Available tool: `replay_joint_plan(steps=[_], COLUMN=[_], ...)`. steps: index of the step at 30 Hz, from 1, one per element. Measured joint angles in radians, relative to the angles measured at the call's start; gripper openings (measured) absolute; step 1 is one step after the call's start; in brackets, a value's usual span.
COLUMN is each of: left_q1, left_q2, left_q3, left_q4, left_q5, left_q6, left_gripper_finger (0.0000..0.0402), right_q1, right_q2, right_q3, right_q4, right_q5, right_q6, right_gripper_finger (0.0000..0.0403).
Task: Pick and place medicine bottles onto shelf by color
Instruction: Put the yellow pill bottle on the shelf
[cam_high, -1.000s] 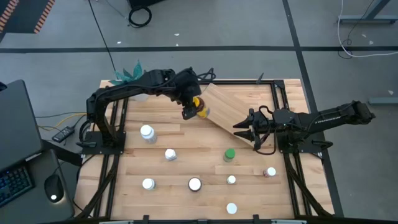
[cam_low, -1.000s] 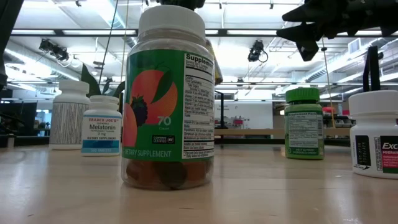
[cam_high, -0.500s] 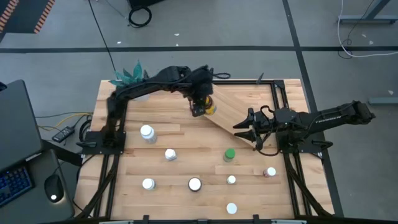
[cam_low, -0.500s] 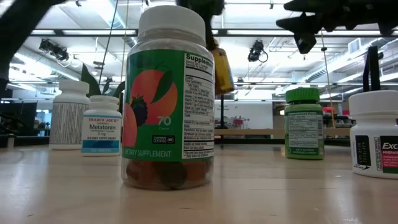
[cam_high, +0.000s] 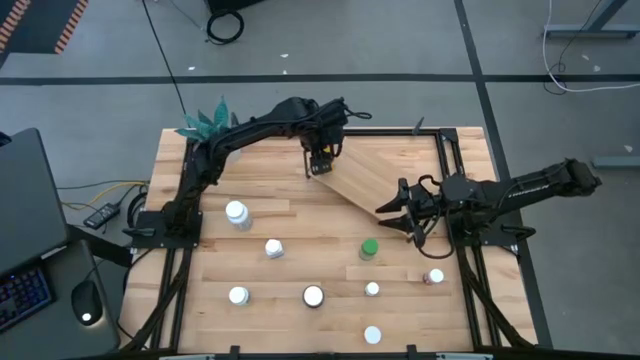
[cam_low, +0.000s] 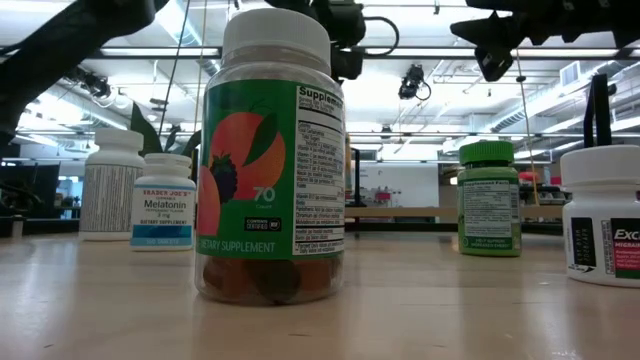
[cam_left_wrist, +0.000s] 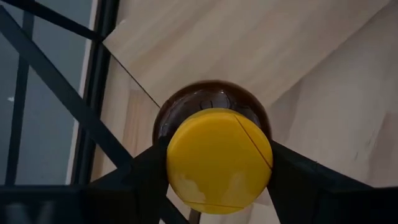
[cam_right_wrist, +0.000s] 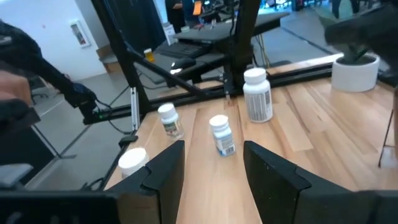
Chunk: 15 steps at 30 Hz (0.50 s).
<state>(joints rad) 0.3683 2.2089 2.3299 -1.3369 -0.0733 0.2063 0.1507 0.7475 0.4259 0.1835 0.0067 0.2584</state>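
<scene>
My left gripper hangs over the far left corner of the shelf, a tilted light-wood board in a black wire frame. It is shut on an amber medicine bottle with a yellow cap. My right gripper waits open beside the shelf's near right side, with nothing between its fingers. Other medicine bottles stand upright on the table, among them a white-capped one and a green-capped one. My left gripper pinches the amber bottle at its cap end, one finger on each of two opposite sides. The fingers slant steeply down from above. The bottle hangs below them, cap toward the wrist, over the shelf board; whether its base touches does not show.
Several white-capped bottles are scattered over the near half of the table, and a large gummy bottle fills the low view. A potted plant stands at the far left corner. Black frame bars run along both sides.
My left gripper has carried the amber bottle toward the table's right and far edges and down, from beside the shelf to over its far left corner. It has tipped to point more steeply down.
</scene>
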Motion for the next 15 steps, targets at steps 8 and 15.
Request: replay_joint_plan(steps=[8,15], left_q1=[-0.001,-0.001], left_q2=[0.0,0.027], left_q3=[0.0,0.0], left_q4=[0.001,0.012], left_q5=[0.009,0.018], left_q6=[0.016,0.018], left_gripper_finger=[0.0231,0.0242], right_q1=[0.031,0.044], right_q2=[0.021,0.053], right_q3=[0.0,0.0], right_q4=[-0.051,-0.051], right_q5=[0.004,0.027], right_q6=[0.019,0.031], right_gripper_finger=[0.0172,0.0172])
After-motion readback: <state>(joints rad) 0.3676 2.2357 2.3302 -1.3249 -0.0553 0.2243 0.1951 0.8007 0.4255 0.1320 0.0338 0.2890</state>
